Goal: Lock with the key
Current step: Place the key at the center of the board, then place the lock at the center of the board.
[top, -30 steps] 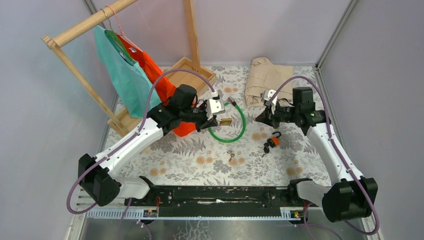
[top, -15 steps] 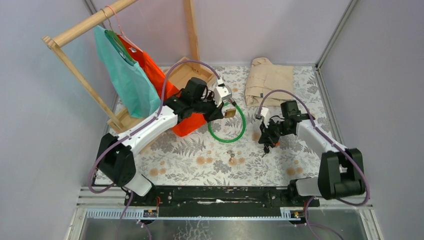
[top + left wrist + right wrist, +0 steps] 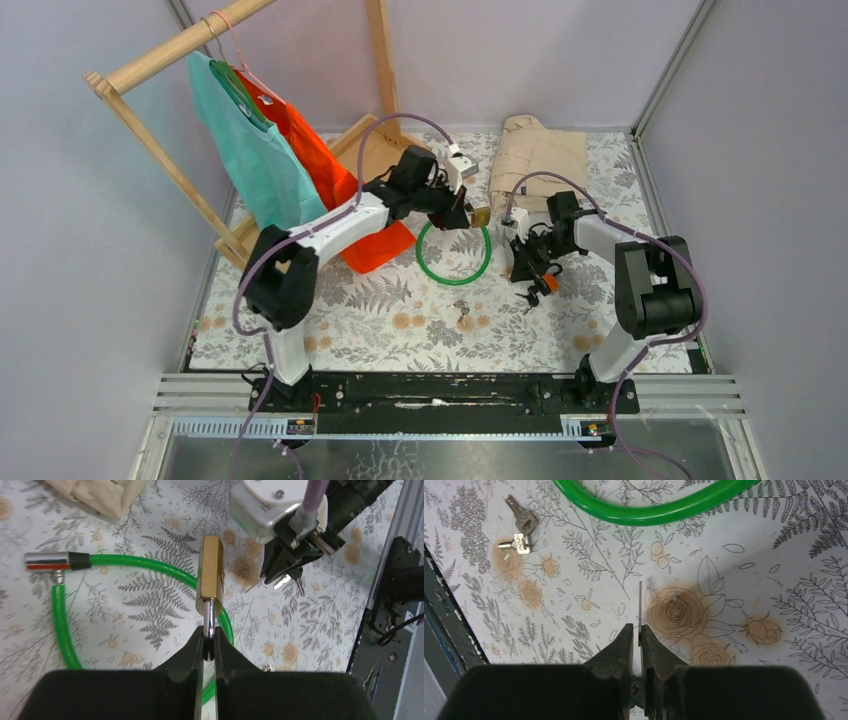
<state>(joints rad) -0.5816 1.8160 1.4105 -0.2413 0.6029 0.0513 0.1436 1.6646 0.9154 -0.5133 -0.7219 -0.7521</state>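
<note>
End effector, left point(image 3: 210, 642): fingers clamped together on the steel shackle point(image 3: 211, 615) of the brass padlock point(image 3: 210, 570); the body points away from the wrist.
End effector, right point(image 3: 640, 632): fingers opening to let go of a thin key point(image 3: 640, 602), seen edge-on with its blade sticking out past the tips.
Padlock position: held in the air over the right side of the green cable point(image 3: 140, 561) loop, toward the far middle of the surface point(image 3: 734, 645).
Key position: down at the surface, just right of and nearer than the padlock, not touching it.
Shackle state: seen edge-on, so I cannot tell whether it is seated or sprung.
Step in hand: likely putting the key down on the surface.
Next move: let go of the key, lower the padlock to the surface and release it.
Nearby: spare keys point(image 3: 521, 527) lie on the surface near the loop; an orange lock point(image 3: 548, 283) lies just beside the right arm.
</note>
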